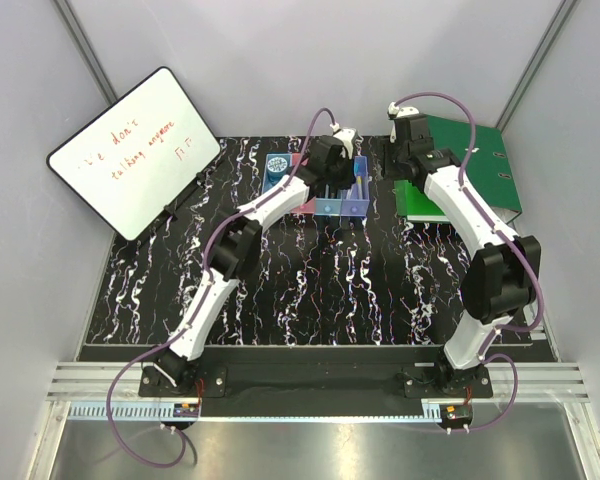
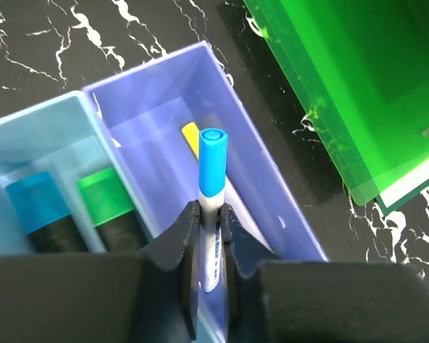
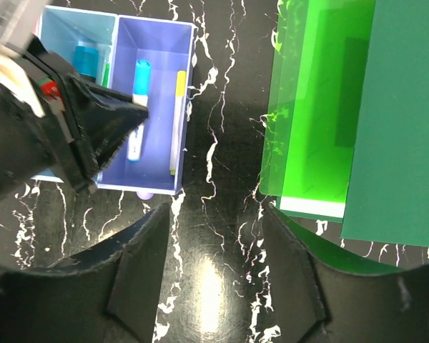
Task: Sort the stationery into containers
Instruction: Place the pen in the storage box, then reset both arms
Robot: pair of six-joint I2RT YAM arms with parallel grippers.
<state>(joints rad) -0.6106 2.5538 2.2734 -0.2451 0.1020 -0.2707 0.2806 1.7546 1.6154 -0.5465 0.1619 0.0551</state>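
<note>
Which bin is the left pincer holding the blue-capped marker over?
The purple-blue bin at the row's end nearest the green binders, with a yellow-capped marker lying inside.

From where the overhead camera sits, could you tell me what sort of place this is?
Probably a robot test cell: plain walls box in a marbled table, with left arm and right arm bolted at its near edge.

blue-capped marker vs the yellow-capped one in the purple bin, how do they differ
The blue-capped marker is gripped between the fingers of the left gripper over the purple bin; the yellow-capped marker lies loose on that bin's floor. Blue cap on one, yellow on the other. Both are slim with white barrels.
</note>
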